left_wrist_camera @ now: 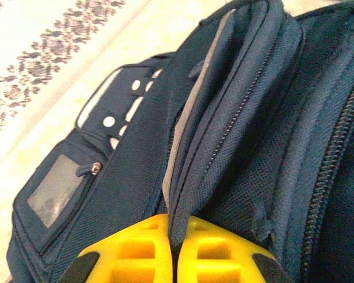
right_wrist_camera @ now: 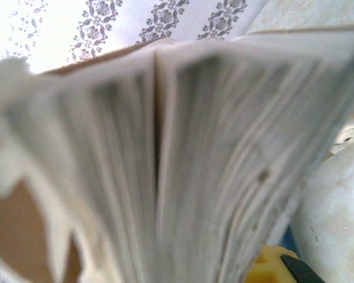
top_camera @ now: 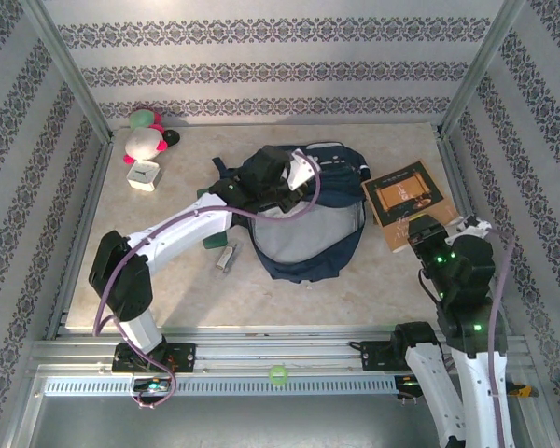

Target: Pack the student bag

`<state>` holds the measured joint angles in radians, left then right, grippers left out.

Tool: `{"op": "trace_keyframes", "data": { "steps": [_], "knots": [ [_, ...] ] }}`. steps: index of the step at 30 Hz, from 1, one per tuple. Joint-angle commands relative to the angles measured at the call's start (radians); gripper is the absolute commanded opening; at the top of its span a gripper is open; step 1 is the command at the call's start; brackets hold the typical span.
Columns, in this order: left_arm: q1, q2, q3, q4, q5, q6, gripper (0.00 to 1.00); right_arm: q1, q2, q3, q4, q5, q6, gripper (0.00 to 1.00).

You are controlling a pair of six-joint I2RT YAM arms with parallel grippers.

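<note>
No text, brand or number can be read here. The book (top_camera: 406,198) has a brown cover with a dark frame around an orange field and some thin pale lines that may be print, but in the top view they are too small to make out. On the bag (left_wrist_camera: 135,194), the left wrist view shows a small clear window (left_wrist_camera: 54,191). Its surface is dull and blurred, and no letters are visible in it. Near it there are white round dots (left_wrist_camera: 109,122) on the fabric, which are marks, not characters.
</note>
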<state>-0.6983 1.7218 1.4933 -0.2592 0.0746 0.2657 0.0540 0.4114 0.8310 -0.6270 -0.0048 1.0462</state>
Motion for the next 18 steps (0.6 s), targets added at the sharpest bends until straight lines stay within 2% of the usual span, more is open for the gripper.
{"op": "trace_keyframes", "data": {
  "steps": [1,4,8,14,18],
  "knots": [
    [0.034,0.015,0.088,-0.045,-0.052,-0.144,0.00,-0.013,-0.005,0.050,-0.081,0.053,0.032,0.00],
    [0.050,0.022,0.123,-0.055,-0.026,-0.216,0.00,-0.011,0.023,0.014,-0.071,-0.029,0.060,0.00],
    [0.056,0.039,0.143,-0.059,0.005,-0.272,0.00,0.021,0.036,-0.091,0.088,-0.164,0.147,0.00],
    [0.056,0.085,0.181,-0.055,0.049,-0.366,0.00,0.251,0.031,-0.212,0.240,-0.055,0.236,0.00],
    [0.056,0.090,0.196,-0.055,0.083,-0.381,0.00,0.389,0.103,-0.344,0.584,-0.001,0.287,0.00]
  ]
}}
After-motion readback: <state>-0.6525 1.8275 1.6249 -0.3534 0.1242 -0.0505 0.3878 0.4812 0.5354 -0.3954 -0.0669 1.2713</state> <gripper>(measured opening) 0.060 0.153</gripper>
